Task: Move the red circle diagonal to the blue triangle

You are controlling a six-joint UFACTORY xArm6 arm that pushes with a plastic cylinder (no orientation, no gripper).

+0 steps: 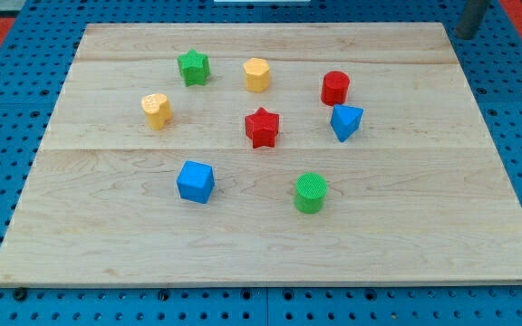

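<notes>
The red circle (335, 88) stands on the wooden board (424, 217), in the upper right part of the block group. The blue triangle (345, 121) lies just below it and slightly to the right, with no visible gap between them. My tip (464, 34) shows at the view's top right, by the board's far right corner, far from every block.
A red star (262, 127) lies left of the blue triangle. A yellow hexagon (256, 74) and a green star (193, 67) sit near the top. A yellow block (157, 110) is at the left. A blue cube (195, 181) and a green circle (311, 193) lie lower.
</notes>
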